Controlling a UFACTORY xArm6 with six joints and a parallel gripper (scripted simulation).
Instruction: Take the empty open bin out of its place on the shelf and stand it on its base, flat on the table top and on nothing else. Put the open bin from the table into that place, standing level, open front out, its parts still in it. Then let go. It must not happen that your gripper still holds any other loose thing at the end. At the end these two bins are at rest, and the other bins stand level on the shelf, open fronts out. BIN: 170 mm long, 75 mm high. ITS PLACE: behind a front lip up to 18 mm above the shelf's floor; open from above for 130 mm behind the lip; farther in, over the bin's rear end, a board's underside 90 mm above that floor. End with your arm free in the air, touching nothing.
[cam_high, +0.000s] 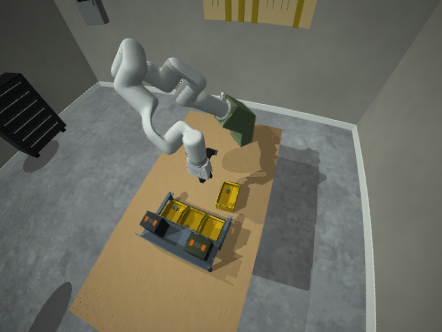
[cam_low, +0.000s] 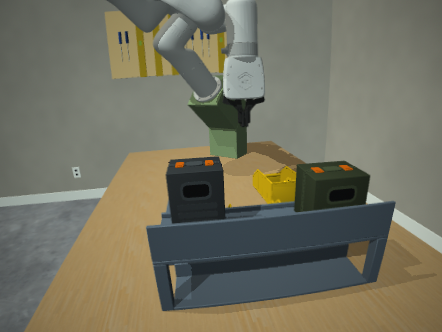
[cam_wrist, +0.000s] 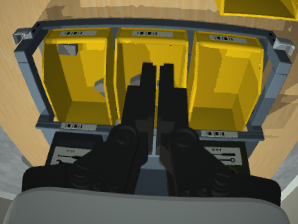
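Observation:
My gripper (cam_high: 203, 180) (cam_low: 243, 124) (cam_wrist: 157, 82) is shut with nothing between its fingertips, pointing down, well above the table and short of the shelf. The shelf (cam_low: 270, 236) (cam_wrist: 34, 85) holds three yellow bins side by side. The right one, the empty bin (cam_high: 212, 229) (cam_wrist: 227, 70), shows no parts. The left bin (cam_high: 172, 213) (cam_wrist: 75, 90) and the middle bin (cam_wrist: 150, 50) hold grey parts; my fingers partly cover the middle one in the wrist view. The table bin (cam_high: 228, 199) (cam_low: 280, 192) (cam_wrist: 260, 7) stands on the table before the shelf's right end, with a grey part inside.
A dark grey case (cam_high: 154, 223) (cam_low: 195, 200) and a green case (cam_high: 198, 246) (cam_low: 332, 187) stand on top of the shelf at its rear, with a gap between them. The shelf's side posts flank the bin row. The wooden table (cam_high: 130, 265) extends around the shelf.

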